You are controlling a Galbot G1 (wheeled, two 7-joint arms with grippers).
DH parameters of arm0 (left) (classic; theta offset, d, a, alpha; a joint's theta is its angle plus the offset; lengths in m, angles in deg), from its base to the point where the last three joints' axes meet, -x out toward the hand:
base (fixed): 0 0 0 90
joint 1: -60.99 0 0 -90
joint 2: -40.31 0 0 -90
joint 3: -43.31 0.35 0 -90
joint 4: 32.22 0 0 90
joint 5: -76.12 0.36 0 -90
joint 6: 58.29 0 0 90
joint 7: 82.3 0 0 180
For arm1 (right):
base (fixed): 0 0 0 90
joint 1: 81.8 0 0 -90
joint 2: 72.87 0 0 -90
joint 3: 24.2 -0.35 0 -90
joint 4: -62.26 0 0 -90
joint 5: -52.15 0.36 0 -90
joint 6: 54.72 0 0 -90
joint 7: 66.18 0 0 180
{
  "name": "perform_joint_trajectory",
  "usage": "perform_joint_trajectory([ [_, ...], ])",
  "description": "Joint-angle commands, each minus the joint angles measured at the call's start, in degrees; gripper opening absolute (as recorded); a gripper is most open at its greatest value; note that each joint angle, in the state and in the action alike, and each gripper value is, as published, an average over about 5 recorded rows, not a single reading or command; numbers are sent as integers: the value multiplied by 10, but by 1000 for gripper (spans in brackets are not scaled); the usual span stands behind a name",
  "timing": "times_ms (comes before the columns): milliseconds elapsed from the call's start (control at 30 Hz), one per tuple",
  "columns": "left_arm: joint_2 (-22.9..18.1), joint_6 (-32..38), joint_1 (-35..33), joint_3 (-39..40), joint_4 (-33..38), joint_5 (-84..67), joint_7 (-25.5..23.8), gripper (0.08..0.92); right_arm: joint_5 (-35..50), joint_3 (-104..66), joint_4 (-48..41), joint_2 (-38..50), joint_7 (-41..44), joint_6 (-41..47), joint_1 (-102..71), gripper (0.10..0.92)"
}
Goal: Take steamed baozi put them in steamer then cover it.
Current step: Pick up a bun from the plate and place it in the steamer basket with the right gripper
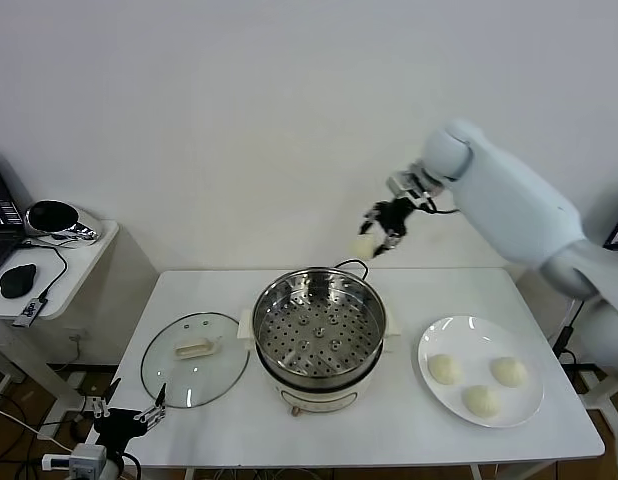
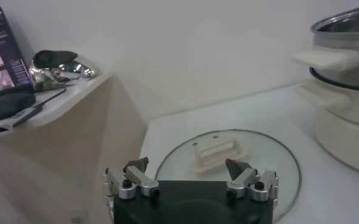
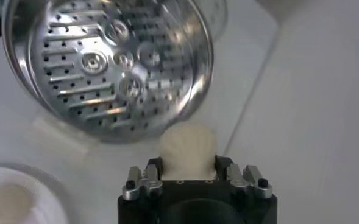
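soft cream-white dough is what the right gripper [image 3: 188, 172] has between its two fingers: one steamed baozi [image 3: 188, 148], held high above the far right side of the steamer [image 1: 319, 335], the jaws closed only as far as the bun lets them. such a bun is probably light and springy, with a smooth skin that dents easily, so i think the grip must be gentle and across the widest part (a hard squeeze would leave marks or tear it). three more buns [image 1: 481, 400] lie on the white plate [image 1: 434, 336] at the right of the table, apart from each other. the perforated tray inside the pot holds nothing yet. the cover [image 1: 191, 358] lies flat on the left, handle up; glass is heavy, stiff and breakable, so its bar handle [image 2: 216, 154] is the place to take it. the left gripper [image 2: 190, 179] waits wide open and holding nothing, low at the near left, just before the lid. how deep the bun sits between the fingers is hidden by the gripper body, and the pot's cord is mostly out of sight behind it.
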Motion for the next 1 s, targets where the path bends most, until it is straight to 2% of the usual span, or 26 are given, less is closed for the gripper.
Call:
perform_joint_trajectory([
  [33,-10,-1,-5,-4,6,2,1,823,-19,46,15,-63,14,-183,37,550],
  [433,-22,0,-5,-1,6,10,2,823,-121,64,63,-69,14,-184,-2,545],
  [1000,-27,0,-5,2,4,7,1,823,-171,51,6,-100,-11,-184,-70,543],
])
